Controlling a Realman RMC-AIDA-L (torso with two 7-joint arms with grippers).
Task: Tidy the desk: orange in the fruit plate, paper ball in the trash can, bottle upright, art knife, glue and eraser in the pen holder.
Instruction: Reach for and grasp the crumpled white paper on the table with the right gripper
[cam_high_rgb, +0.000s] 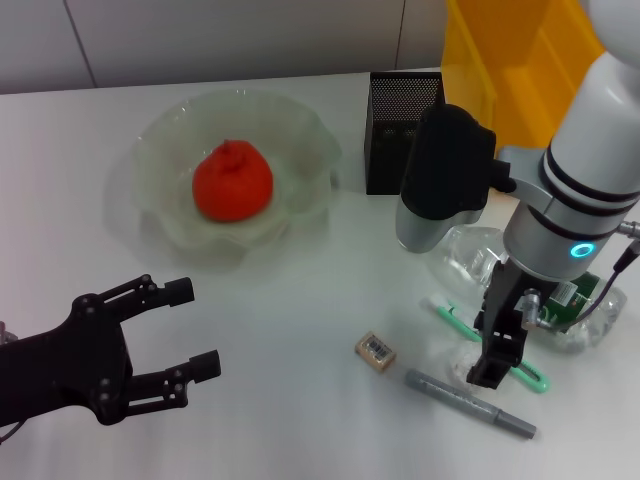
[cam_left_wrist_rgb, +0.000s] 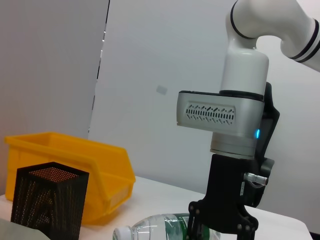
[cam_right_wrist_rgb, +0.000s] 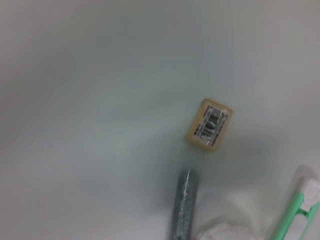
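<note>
Right claw pointing down, over art knife

Orange in fruit plate, toward far edge of my surface. Pen holder right of plate, trash can at far right corner. Bottle lying by right edge; eraser, glue, art knife before it, near edge.

A white desk is seen spreading across the head view, its surface plain and matte. At its far right corner a yellow trash can is set (open-topped, with slanted walls). The same bin is shown in the left wrist view, backed by a pale grey wall. White wall panels are seen behind the desk.
</note>
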